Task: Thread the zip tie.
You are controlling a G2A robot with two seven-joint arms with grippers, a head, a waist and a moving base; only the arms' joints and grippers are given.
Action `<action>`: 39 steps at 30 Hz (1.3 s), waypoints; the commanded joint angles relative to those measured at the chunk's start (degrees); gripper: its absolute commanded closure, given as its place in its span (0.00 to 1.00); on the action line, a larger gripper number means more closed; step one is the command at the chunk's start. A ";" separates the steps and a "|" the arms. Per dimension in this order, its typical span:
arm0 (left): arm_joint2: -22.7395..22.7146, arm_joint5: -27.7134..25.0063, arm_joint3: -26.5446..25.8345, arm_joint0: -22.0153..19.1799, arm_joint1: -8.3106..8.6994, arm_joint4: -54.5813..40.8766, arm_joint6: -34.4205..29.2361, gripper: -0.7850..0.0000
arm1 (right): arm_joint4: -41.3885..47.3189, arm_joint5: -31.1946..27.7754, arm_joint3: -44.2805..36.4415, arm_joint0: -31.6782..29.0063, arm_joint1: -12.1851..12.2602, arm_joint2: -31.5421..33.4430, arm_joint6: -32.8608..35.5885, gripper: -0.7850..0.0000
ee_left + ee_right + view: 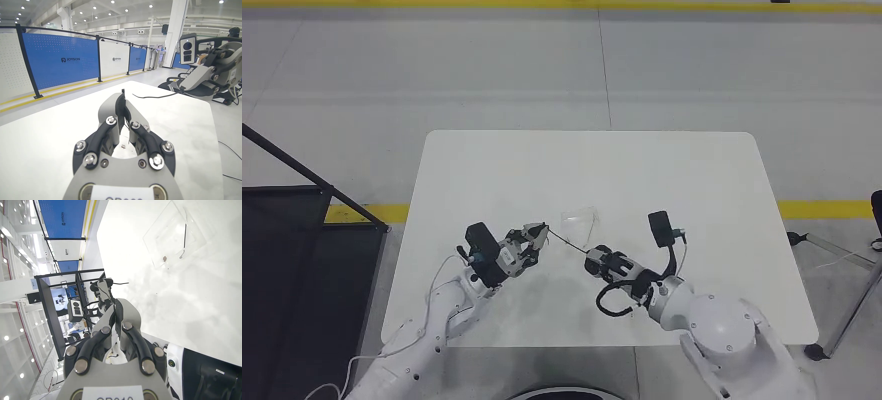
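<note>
Thin zip tie point(564, 241) across the near middle, transparent tray point(582, 212) just behind it, open table point(642, 170) beyond.

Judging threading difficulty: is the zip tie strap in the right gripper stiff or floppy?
Probably springy, not limp: the zip tie strap juts unsupported from the right gripper, only slightly wavy. Being so thin, it is likely very light; its tip may waver.
</note>
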 commanded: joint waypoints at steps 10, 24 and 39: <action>0.00 0.00 0.00 0.00 0.00 0.00 0.00 1.00 | 1.08 0.55 0.89 1.32 -0.46 -0.78 -0.40 1.00; 0.00 0.00 0.00 0.00 0.00 0.00 0.00 1.00 | 2.33 0.61 1.17 1.45 -0.75 -0.37 -0.61 1.00; 0.00 0.00 0.00 0.00 0.00 0.00 0.00 1.00 | 3.40 2.86 1.91 3.16 -1.11 -0.62 -0.33 1.00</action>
